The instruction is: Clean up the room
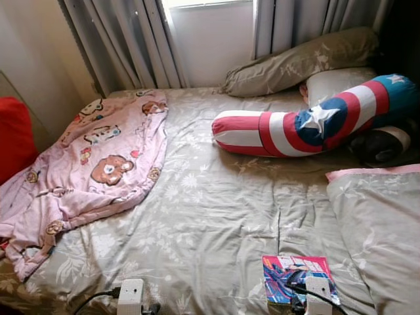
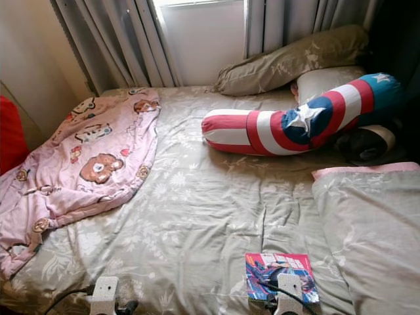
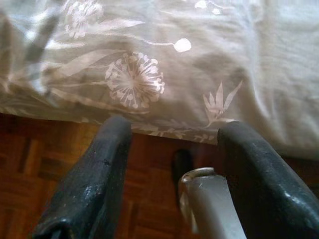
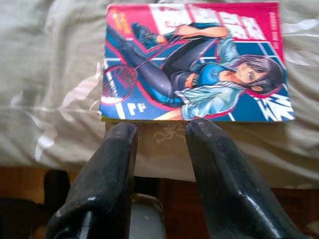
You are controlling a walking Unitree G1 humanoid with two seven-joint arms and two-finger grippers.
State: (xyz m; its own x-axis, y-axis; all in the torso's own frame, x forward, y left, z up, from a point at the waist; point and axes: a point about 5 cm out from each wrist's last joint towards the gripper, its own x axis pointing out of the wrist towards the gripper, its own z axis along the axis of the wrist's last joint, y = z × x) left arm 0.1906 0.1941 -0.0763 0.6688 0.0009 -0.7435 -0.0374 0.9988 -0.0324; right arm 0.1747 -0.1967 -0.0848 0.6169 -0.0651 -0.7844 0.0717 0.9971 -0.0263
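Observation:
A comic book (image 4: 199,64) with a pink and blue cover lies flat on the grey floral bedsheet (image 1: 210,210), close to the bed's front edge on the right (image 1: 289,270). My right gripper (image 4: 157,132) is open just short of the book's near edge, with nothing between its fingers. My left gripper (image 3: 172,132) is open too, at the bed's front edge further left, over the hanging sheet and the wooden floor (image 3: 50,159). A crumpled pink cartoon-print blanket (image 1: 98,164) covers the left side of the bed.
A red, white and blue star bolster (image 1: 308,125) lies across the far right. Grey pillows (image 1: 302,62) lean at the head under the curtained window. Another grey pillow (image 1: 380,230) fills the right front. A red cushion (image 1: 13,138) stands at the left wall.

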